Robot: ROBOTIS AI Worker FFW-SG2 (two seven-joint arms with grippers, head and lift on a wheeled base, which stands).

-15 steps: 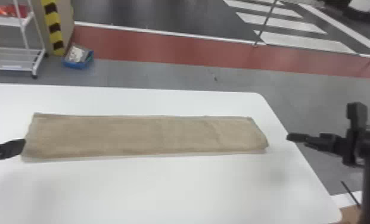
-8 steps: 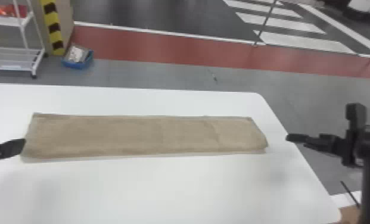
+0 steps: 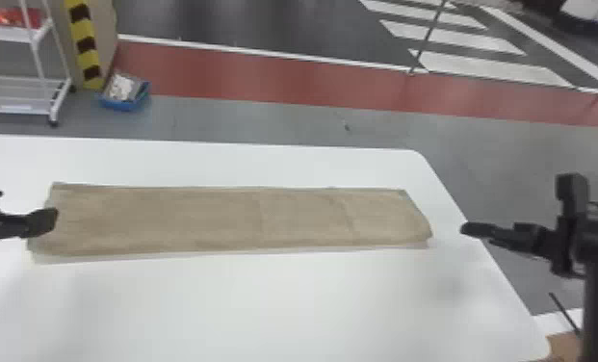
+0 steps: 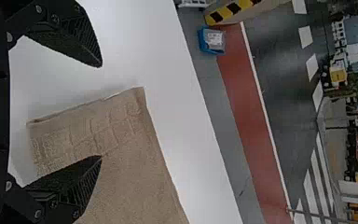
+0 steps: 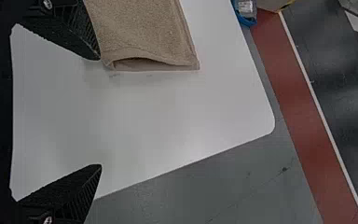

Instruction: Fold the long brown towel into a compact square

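On the left, your left gripper (image 3: pixel 27 206) hangs open at the towel's left end. Before you, the long brown towel (image 3: pixel 235 219) lies flat, running left to right on the white table (image 3: pixel 288 298). Beyond its right end, your right gripper (image 3: pixel 491 230) has its jaws apart.

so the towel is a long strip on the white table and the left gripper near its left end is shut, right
No, the left wrist view shows the left gripper open, fingers apart. The towel is a long strip on the white table, with that gripper near its left end.
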